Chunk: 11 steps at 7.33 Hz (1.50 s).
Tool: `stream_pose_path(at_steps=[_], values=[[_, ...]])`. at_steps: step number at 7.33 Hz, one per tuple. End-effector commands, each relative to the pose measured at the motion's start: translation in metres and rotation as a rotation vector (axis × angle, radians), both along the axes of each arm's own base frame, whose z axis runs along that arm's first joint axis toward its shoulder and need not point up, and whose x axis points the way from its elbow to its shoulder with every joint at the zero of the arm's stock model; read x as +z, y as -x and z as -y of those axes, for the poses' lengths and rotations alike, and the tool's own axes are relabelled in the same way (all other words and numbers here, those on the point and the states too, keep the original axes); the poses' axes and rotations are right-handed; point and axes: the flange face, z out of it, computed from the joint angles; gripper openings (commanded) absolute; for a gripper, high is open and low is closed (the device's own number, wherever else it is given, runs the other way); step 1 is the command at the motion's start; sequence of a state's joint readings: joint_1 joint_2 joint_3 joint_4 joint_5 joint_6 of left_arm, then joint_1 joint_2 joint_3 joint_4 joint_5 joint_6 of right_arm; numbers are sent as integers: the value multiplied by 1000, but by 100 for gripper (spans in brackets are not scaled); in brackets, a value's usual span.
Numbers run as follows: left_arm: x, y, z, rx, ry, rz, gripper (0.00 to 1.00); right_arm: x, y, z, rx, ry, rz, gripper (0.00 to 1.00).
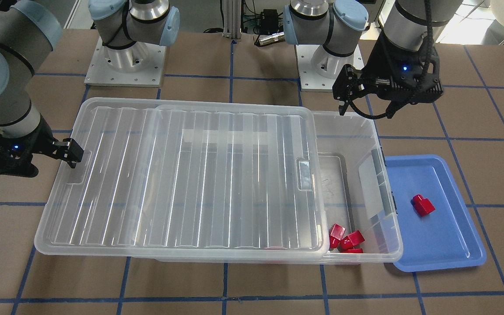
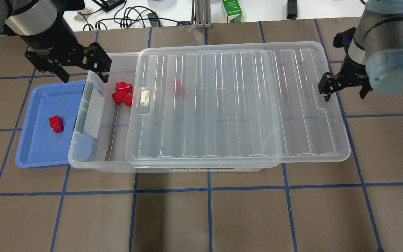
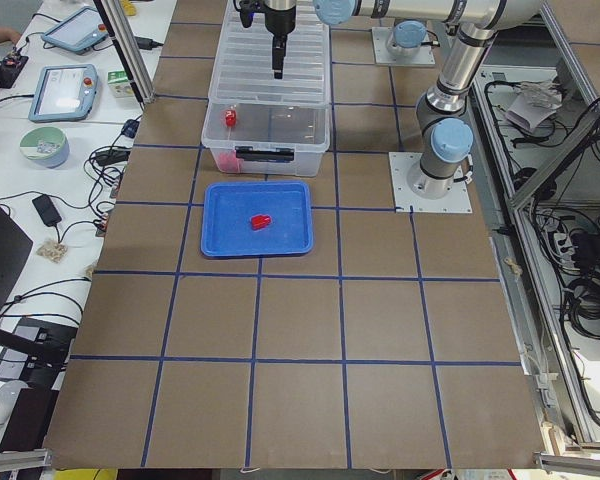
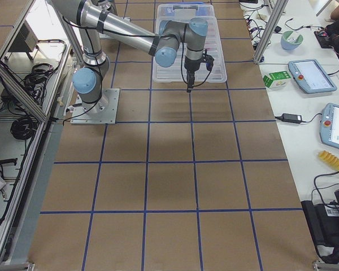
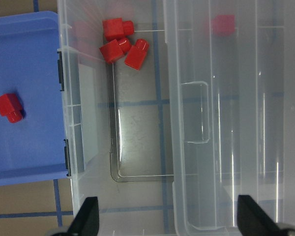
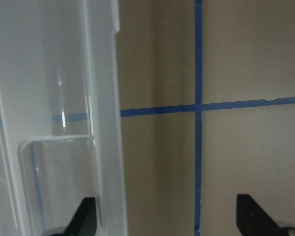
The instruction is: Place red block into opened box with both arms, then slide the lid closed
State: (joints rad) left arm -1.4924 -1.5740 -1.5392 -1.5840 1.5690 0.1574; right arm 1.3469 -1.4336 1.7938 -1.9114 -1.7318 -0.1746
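Red block is seen lying alone on the blue tray, outside the box, untouched by either gripper. The tray is set against the box's short side, where the grey clasp is mounted. The box is mostly covered by the lid, which is shifted toward the robot's right, so that its end overhangs the box there. A strip at the tray end is left uncovered. In that open strip, at the corner far from the robot, a cluster of red blocks is seen on the box floor. One more red piece is visible through the lid.

Left gripper is held above the middle of the box's open end. Its jaws are spread wide and nothing is held. Right gripper is positioned at the lid's overhanging short end, jaws also spread wide and empty. In the wrist view one fingertip is seen over the lid's edge and the other over the table. Contact with the lid cannot be told.
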Motion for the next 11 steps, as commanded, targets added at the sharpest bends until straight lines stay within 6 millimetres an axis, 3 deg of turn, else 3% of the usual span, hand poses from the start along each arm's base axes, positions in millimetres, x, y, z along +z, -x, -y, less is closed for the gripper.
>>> stream_pose_path(at_steps=[1,2,4,5,6,8,9,10,11], values=[[-46,-129,22,-62,-22,-13,100,2,19,-1,4,-2,0,100],[-76,-178,29,-50,-23,-36,100,1,20,-1,6,-5,-1,100],[-139,-224,47,-29,-19,-119,100,2,38,-2,-28,-5,-1,100],[-178,-247,49,-1,-60,-150,100,2,38,-3,-28,-3,0,100],[-206,-283,54,22,-21,-132,100,6,36,-4,-28,0,-1,100],[-264,-292,55,22,-42,-141,100,19,35,-4,-34,-6,12,100],[-285,-295,57,80,-51,-144,100,54,22,2,-27,78,45,100],[-292,-296,60,118,-63,-146,100,82,-1,4,-5,119,162,100],[-296,-300,64,140,-66,-141,100,111,-27,-9,-36,99,235,100]])
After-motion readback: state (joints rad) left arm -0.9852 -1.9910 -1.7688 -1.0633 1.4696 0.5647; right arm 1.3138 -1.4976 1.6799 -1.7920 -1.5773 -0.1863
